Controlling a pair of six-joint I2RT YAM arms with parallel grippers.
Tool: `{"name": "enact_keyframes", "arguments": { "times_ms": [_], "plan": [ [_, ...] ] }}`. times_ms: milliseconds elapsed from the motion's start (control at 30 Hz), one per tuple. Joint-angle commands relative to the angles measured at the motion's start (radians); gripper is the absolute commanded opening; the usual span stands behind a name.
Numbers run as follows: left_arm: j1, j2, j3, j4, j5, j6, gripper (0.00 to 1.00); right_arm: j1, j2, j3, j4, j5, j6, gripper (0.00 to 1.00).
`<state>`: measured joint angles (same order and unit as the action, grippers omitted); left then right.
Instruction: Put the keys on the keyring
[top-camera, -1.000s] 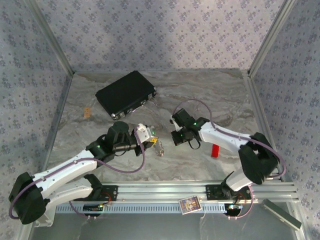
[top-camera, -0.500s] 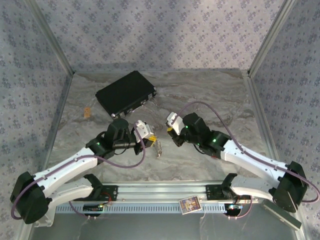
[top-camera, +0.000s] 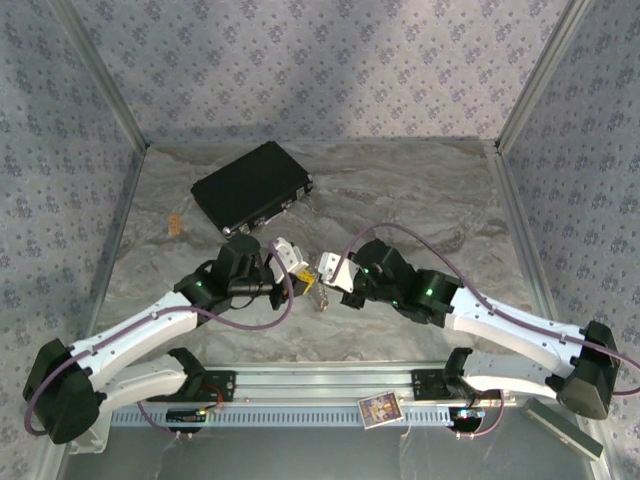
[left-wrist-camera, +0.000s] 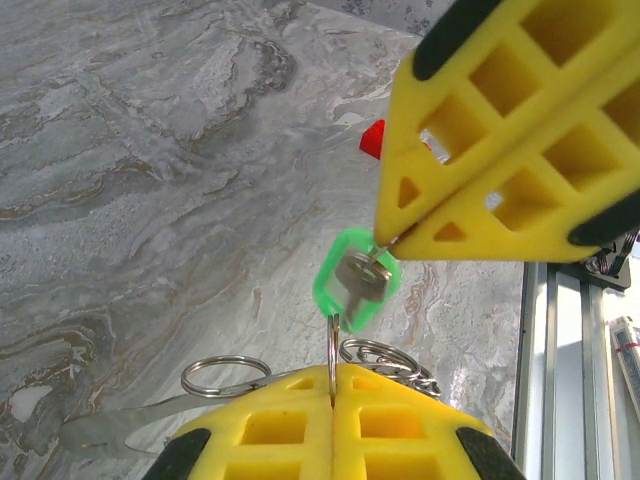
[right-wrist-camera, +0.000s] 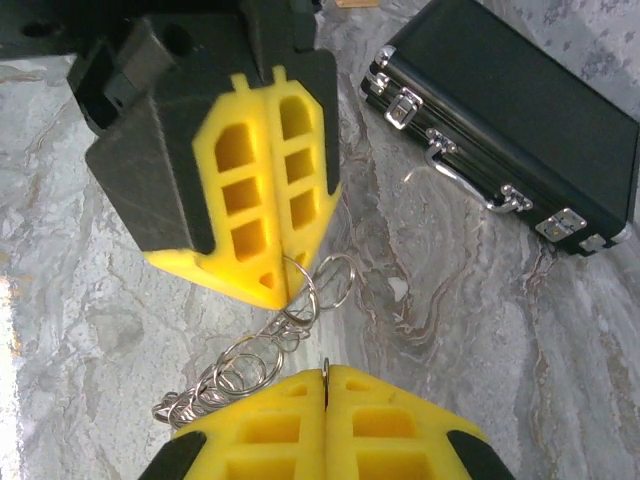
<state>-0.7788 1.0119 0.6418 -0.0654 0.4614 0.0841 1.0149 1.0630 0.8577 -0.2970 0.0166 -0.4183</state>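
Observation:
My left gripper (left-wrist-camera: 333, 370) is shut on the keyring (left-wrist-camera: 333, 343), a thin silver loop seen edge-on and standing up from its fingertips. More linked rings (left-wrist-camera: 385, 357) and a loose ring (left-wrist-camera: 226, 375) hang beside it. My right gripper (left-wrist-camera: 386, 236) is shut on a key with a green head (left-wrist-camera: 354, 291), which hangs just above the loop. In the right wrist view my right gripper (right-wrist-camera: 325, 374) pinches the key's thin edge (right-wrist-camera: 325, 368), facing my left gripper (right-wrist-camera: 286, 292) and the keyring (right-wrist-camera: 303, 288) with its chain of rings (right-wrist-camera: 225, 375). From above, both grippers (top-camera: 300, 272) (top-camera: 326, 272) meet mid-table.
A flat black case (top-camera: 252, 187) with metal latches lies at the back left, close behind the grippers. A red block (left-wrist-camera: 372, 139) sits on the marble beyond the key. A small tan piece (top-camera: 175, 224) lies at the left. The rail (top-camera: 330, 385) runs along the near edge.
My right arm has swung left across the table and brought its gripper tip to tip with the left one. The left gripper has held still and stayed shut.

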Motion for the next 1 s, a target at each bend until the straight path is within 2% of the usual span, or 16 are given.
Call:
{"name": "enact_keyframes", "arguments": {
  "times_ms": [0, 233, 667, 967],
  "plan": [
    [-0.005, -0.002, 0.043, 0.002, 0.041, -0.011, 0.00, 0.014, 0.007, 0.039, -0.012, 0.051, -0.038, 0.00],
    [-0.006, 0.004, 0.059, -0.020, 0.053, 0.004, 0.00, 0.032, 0.033, 0.061, -0.002, 0.083, -0.047, 0.00],
    [-0.006, 0.008, 0.058, -0.016, 0.047, 0.005, 0.00, 0.046, 0.047, 0.064, 0.009, 0.047, -0.060, 0.00],
    [-0.005, 0.009, 0.058, -0.016, 0.043, 0.004, 0.00, 0.055, 0.023, 0.049, 0.022, 0.088, -0.076, 0.00]
  ]
}}
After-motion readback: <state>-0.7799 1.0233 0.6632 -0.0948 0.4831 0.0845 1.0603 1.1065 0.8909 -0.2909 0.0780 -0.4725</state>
